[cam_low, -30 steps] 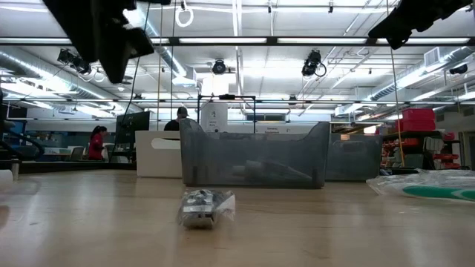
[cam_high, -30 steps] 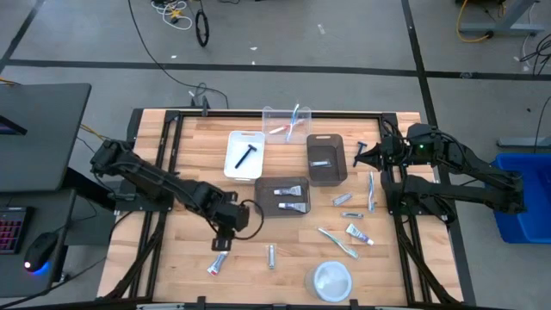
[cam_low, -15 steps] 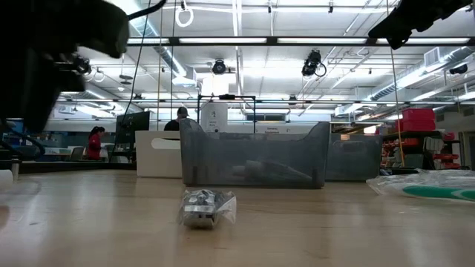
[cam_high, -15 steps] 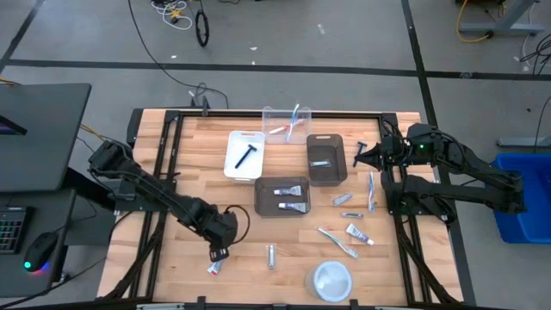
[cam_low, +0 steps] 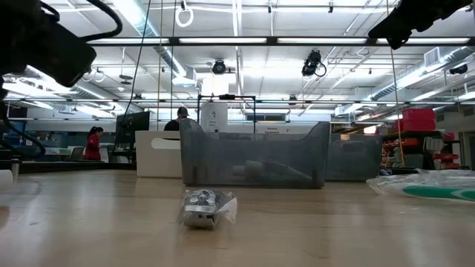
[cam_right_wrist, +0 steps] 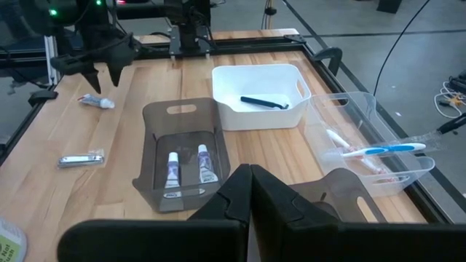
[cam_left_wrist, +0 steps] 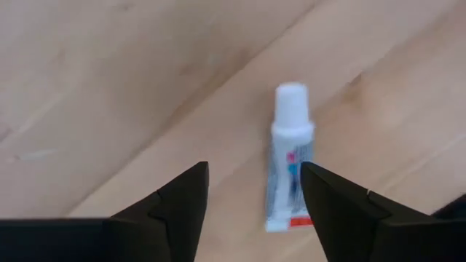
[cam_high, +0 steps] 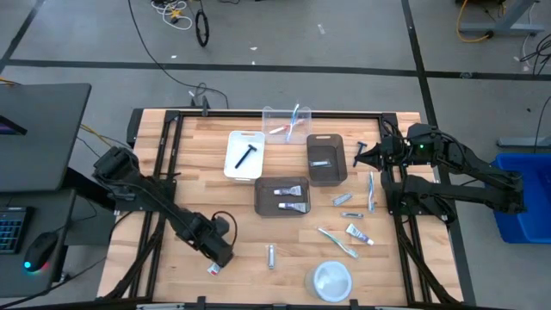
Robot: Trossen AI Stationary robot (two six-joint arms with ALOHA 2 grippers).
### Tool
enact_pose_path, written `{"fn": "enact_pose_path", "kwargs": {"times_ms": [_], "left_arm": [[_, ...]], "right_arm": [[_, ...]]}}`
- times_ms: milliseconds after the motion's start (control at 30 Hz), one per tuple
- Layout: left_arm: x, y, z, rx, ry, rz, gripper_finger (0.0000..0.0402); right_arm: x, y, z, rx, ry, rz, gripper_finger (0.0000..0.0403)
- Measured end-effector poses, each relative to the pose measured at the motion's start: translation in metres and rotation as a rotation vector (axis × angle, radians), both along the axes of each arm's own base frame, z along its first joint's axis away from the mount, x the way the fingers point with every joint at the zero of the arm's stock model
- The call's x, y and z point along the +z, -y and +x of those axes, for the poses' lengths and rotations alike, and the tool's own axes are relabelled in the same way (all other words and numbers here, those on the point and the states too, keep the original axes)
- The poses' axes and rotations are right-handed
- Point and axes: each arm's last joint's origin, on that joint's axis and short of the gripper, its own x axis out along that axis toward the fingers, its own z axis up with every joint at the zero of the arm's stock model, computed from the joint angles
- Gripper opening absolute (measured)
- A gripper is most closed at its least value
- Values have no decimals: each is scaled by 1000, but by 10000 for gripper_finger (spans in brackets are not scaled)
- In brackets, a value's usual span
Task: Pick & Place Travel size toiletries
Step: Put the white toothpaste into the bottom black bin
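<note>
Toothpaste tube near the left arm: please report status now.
Left gripper open, above toothpaste tube, not gripping yet. Tube flat on table. Right gripper shut, waiting at far right edge. Nothing in the way.

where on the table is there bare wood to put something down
Widest bare patch: the table left of the white bin, above the left gripper. A smaller one lies between the nail clipper and the dark bin. Crowded: right side, around the loose toothbrushes and round dish.

I see the wooden bench (cam_high: 189, 185) carrying a white bin (cam_high: 232, 159), a clear bin (cam_high: 277, 116), two dark grey bins (cam_high: 325, 172), a round white dish (cam_high: 331, 281), and loose toothpaste tubes (cam_high: 360, 232), toothbrushes (cam_high: 337, 242) and a small silvery nail clipper
</note>
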Motion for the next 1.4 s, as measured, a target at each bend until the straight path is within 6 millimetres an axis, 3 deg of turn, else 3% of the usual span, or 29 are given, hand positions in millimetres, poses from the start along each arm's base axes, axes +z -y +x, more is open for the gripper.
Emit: {"fn": "enact_pose_path", "kwargs": {"times_ms": [267, 467, 1167, 1400], "left_arm": [[9, 2, 6, 73, 44, 25, 275], [16, 5, 10, 100, 42, 37, 281], [-24, 31, 42, 110, -93, 117, 281], [-29, 35, 47, 109, -118, 109, 281]], "right_arm": [[0, 0, 0, 0, 0, 0, 14], [0, 0, 0, 1, 0, 0, 13], [0, 0, 0, 1, 0, 0, 14], [0, 0, 0, 0, 0, 1, 13]]}}
